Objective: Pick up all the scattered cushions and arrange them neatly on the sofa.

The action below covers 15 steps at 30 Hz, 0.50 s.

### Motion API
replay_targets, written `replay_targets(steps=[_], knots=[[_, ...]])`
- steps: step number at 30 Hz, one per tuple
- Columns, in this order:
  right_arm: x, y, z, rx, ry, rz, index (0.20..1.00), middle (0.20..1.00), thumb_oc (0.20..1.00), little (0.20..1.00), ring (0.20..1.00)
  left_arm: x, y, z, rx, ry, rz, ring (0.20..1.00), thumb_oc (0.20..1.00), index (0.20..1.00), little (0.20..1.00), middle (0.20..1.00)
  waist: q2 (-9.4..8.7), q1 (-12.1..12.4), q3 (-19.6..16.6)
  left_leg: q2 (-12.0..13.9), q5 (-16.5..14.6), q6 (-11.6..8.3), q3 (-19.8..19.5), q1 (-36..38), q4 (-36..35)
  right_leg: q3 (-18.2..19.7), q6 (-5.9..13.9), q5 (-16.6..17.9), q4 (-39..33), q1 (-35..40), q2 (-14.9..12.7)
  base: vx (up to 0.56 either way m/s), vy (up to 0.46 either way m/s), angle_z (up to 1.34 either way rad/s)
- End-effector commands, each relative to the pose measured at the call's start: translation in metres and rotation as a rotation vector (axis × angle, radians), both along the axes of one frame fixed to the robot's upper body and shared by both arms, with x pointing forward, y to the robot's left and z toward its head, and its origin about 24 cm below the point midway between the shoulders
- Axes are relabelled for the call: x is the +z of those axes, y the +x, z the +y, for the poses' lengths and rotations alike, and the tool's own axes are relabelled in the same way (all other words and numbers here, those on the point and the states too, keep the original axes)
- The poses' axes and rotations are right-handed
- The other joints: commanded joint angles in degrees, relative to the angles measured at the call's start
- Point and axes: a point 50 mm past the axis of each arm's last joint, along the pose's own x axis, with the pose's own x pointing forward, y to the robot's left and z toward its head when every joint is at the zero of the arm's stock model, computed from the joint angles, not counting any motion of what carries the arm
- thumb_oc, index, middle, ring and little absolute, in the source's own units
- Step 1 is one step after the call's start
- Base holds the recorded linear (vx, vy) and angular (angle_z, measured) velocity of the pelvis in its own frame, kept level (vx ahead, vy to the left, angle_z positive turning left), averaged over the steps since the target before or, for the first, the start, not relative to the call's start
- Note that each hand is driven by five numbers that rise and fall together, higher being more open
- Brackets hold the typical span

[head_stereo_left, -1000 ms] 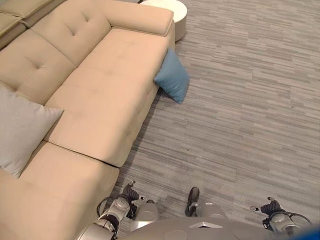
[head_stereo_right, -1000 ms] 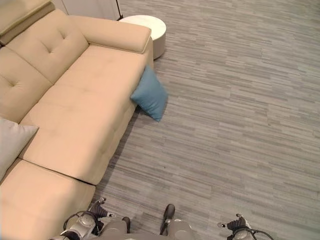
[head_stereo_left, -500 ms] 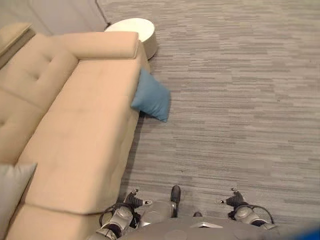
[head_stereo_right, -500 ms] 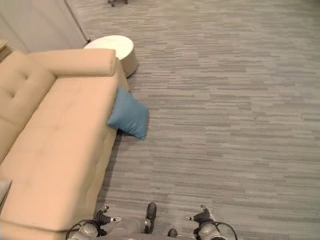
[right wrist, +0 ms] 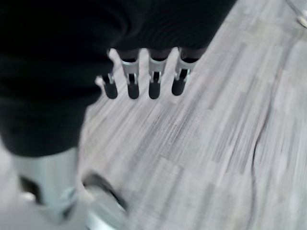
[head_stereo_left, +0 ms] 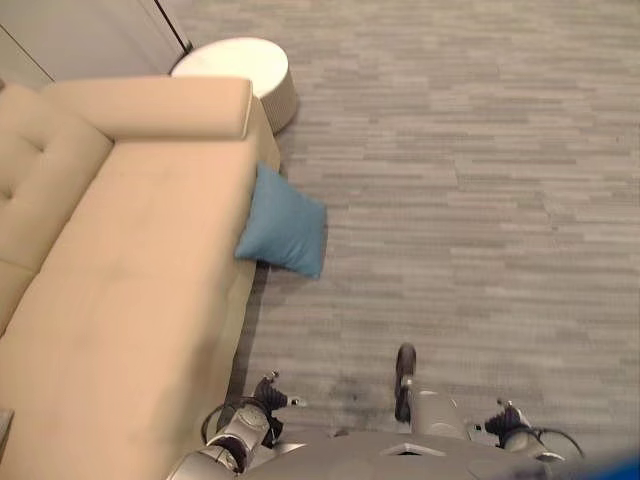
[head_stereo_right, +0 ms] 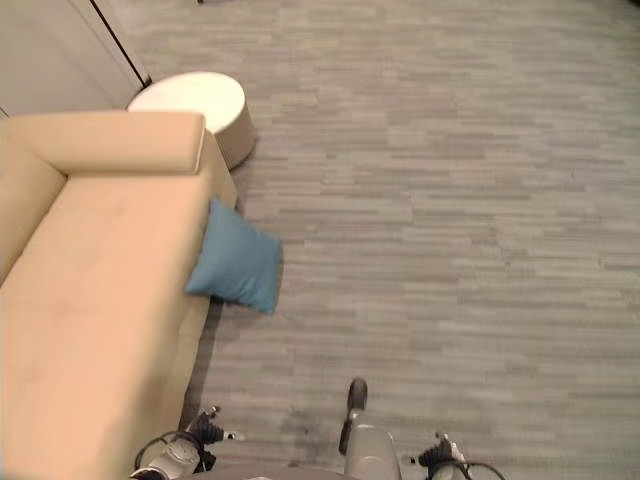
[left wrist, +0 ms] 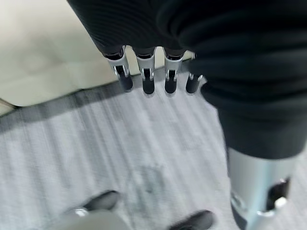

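Observation:
A blue cushion [head_stereo_left: 283, 232] stands on the grey floor, leaning against the front of the beige sofa [head_stereo_left: 120, 280] near its armrest end. My left hand [head_stereo_left: 258, 402] hangs low beside the sofa's front edge, well short of the cushion. In the left wrist view its fingers [left wrist: 144, 79] point straight down over the floor and hold nothing. My right hand [head_stereo_left: 512, 422] hangs on the other side over bare floor. Its fingers [right wrist: 139, 81] are also straight and empty.
A round white side table [head_stereo_left: 235, 65] stands just past the sofa's armrest [head_stereo_left: 150, 105]. Grey striped carpet [head_stereo_left: 480, 200] stretches wide to the right of the sofa. A wall [head_stereo_right: 50, 50] runs behind the sofa's end.
The camera has swung right along the sofa: the grey cushion on the seat has left the picture and the blue cushion sits nearer the middle. Both hands stay hanging low.

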Motion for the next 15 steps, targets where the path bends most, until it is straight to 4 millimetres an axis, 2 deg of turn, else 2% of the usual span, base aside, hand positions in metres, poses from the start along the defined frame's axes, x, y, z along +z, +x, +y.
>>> replay_targets(steps=[1,3,4,5,6,7,8,11,13,15], knots=[[0.009,0.023,-0.011,-0.073,-0.005,-0.113,1.000,1.000,1.000,1.000,1.000,0.005,0.015,-0.011,0.020,-0.049,-0.068,1.000,1.000,1.000,1.000,1.000,-1.59,-0.30,2.01,0.57,2.75,-1.61,1.22,-11.96,11.84,1.64,5.56,-4.81,-0.92,5.07,-1.44,0.12,-0.256,-0.18],[0.010,0.024,-0.014,-0.087,-0.007,-0.118,1.000,1.000,1.000,1.000,1.000,0.006,0.018,-0.012,0.024,-0.054,-0.076,1.000,1.000,1.000,1.000,1.000,-2.05,0.01,2.75,1.23,4.11,-1.73,2.33,-15.06,15.96,1.47,4.70,-5.56,-1.98,7.02,-1.44,0.11,-0.147,-0.01],[0.010,0.024,-0.015,-0.082,-0.012,-0.115,1.000,1.000,1.000,1.000,1.000,0.006,0.020,-0.012,0.025,-0.056,-0.082,1.000,1.000,1.000,1.000,1.000,-2.23,0.20,2.93,1.48,3.32,-1.37,3.25,-16.17,15.75,1.33,4.74,-5.89,-2.30,7.66,-1.48,0.14,-0.107,0.02],[0.010,0.023,-0.016,-0.075,-0.018,-0.113,1.000,1.000,1.000,1.000,1.000,0.007,0.021,-0.014,0.018,-0.056,-0.085,1.000,1.000,1.000,1.000,1.000,-2.48,0.51,3.16,1.39,2.03,-1.04,4.14,-17.35,14.46,1.22,4.96,-6.31,-2.66,8.35,-1.64,0.28,-0.092,-0.03],[0.010,0.021,-0.017,-0.052,-0.030,-0.104,1.000,1.000,1.000,1.000,1.000,0.006,0.022,-0.018,0.003,-0.057,-0.084,1.000,1.000,1.000,1.000,1.000,-2.49,1.00,3.24,0.99,0.59,-0.48,5.46,-18.97,7.85,0.88,5.72,-7.45,-3.06,9.60,-1.56,0.37,-0.064,0.21],[0.010,0.021,-0.017,-0.040,-0.035,-0.098,1.000,1.000,1.000,1.000,1.000,0.006,0.021,-0.019,-0.001,-0.057,-0.081,1.000,1.000,1.000,1.000,1.000,-1.82,1.61,3.47,1.07,3.53,-0.71,5.71,-20.07,2.12,0.85,5.76,-8.52,-3.07,10.87,-0.64,0.40,-0.041,0.14],[0.009,0.019,-0.015,-0.031,-0.033,-0.089,1.000,1.000,1.000,1.000,1.000,0.005,0.019,-0.019,-0.005,-0.056,-0.070,1.000,1.000,1.000,1.000,1.000,-1.47,1.97,3.64,1.07,6.08,-1.01,5.72,-20.90,-0.63,0.87,5.71,-9.13,-3.15,11.61,0.08,0.30,0.000,0.08],[0.008,0.017,-0.011,-0.008,-0.025,-0.074,1.000,1.000,1.000,1.000,1.000,0.003,0.013,-0.017,-0.007,-0.054,-0.056,1.000,1.000,1.000,1.000,1.000,-1.27,3.11,4.27,1.12,9.99,-1.69,6.28,-23.22,-3.36,1.50,5.33,-11.02,-3.21,14.21,1.32,0.28,0.022,-0.05],[0.005,0.013,-0.006,0.025,-0.019,-0.045,1.000,1.000,1.000,1.000,1.000,0.000,0.003,-0.013,0.022,-0.052,-0.025,1.000,1.000,1.000,1.000,1.000,-1.74,4.49,3.72,0.16,9.14,-0.98,5.23,-23.24,-2.92,2.78,5.19,-12.96,-2.06,15.77,1.72,0.38,0.071,-0.21],[0.003,0.012,-0.002,0.043,-0.010,-0.037,1.000,1.000,1.000,1.000,1.000,-0.002,-0.003,-0.008,0.034,-0.042,-0.004,1.000,1.000,1.000,1.000,1.000,-2.43,5.28,2.54,-0.41,7.82,0.40,5.45,-22.15,-2.42,2.95,5.90,-14.54,2.52,16.04,0.11,0.40,0.134,-0.53]])
